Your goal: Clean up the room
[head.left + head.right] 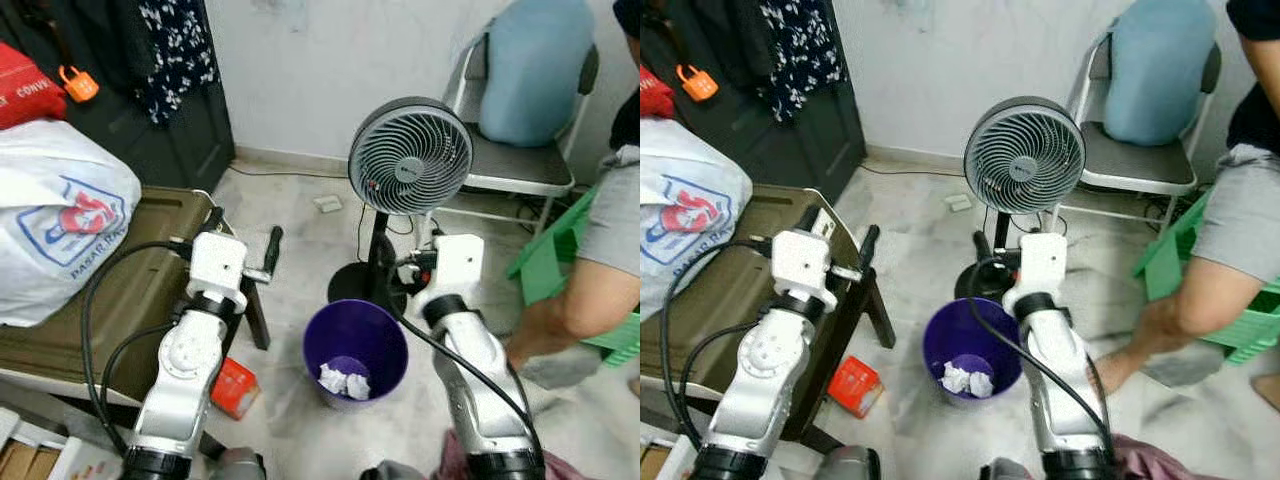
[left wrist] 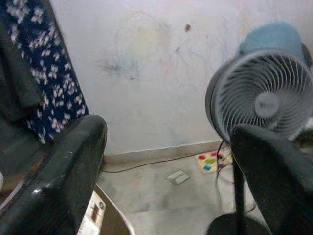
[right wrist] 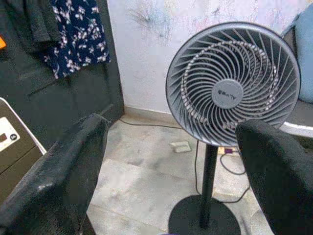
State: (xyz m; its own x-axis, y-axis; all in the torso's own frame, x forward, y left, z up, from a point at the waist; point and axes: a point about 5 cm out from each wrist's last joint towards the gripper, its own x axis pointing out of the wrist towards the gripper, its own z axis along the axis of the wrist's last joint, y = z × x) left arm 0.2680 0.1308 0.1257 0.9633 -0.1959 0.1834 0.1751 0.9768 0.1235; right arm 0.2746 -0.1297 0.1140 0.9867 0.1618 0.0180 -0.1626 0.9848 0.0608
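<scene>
Both the left end effector [image 2: 166, 186] and right end effector [image 3: 171, 176] gape empty; the crumpled paper [image 1: 344, 382] in the purple bin [image 1: 390, 340] at 6 o'clock looks light and crushable, best pinched anywhere.

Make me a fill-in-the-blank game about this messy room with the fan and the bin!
1. The crumpled white paper lies inside the ______ bin.
2. The grey fan stands on a black pole, just behind the ______.
3. The blue cushion rests on a ______ by the wall.
4. Both the left tool and the right tool have their black fingers ______, holding nothing.

Missing words: purple; bin; chair; open
</scene>
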